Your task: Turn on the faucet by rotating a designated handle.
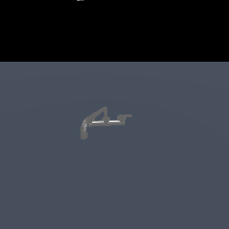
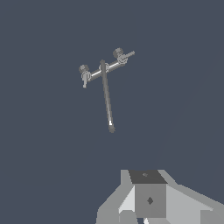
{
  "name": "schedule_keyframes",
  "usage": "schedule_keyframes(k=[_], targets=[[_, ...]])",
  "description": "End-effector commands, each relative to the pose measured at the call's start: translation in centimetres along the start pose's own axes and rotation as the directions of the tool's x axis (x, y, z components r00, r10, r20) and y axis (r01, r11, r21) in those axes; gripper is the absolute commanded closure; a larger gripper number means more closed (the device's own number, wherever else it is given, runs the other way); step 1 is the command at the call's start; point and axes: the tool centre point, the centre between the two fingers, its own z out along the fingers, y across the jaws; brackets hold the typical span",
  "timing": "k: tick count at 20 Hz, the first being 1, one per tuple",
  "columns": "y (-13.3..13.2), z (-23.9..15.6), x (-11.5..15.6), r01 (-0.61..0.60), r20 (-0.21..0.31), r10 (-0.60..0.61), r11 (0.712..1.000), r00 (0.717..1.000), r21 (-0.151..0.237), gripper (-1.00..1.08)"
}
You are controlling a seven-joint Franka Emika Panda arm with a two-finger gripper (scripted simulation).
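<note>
The faucet [image 1: 103, 120] is a small grey fixture standing on the dark grey-blue floor near the middle of the exterior view. Its long spout [image 1: 91, 119] slopes down towards the exterior view's left and ends in a downturned nozzle. A pale crossbar [image 1: 106, 121] ends in the handle [image 1: 125, 117], a short dark stub. In the wrist view the faucet [image 2: 105, 87] lies well ahead, with a short lever at each crossbar end [image 2: 84, 78] [image 2: 125, 55]. My gripper [image 2: 148, 203] shows only as grey blocks at the frame's edge, far from the faucet. Its fingers are not discernible.
The floor [image 1: 170, 179] is a flat grey-blue surface around the faucet. Black background fills the top of the exterior view. A tiny pale speck of the arm [image 1: 80, 0] touches the top edge there.
</note>
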Motion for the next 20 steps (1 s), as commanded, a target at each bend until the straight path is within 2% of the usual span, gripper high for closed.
schedule_keyframes(k=[1, 10, 20], targets=[[-0.8, 1.7, 1.2, -0.061, -0.001, 0.061, 0.998, 0.998, -0.001, 1.08], [-2.9, 7.7, 6.0, -0.267, -0.005, 0.267, 0.964, 0.964, -0.005, 1.08], [-3.8, 14.0, 11.5, -0.474, -0.011, 0.474, 0.880, 0.881, -0.010, 1.08]])
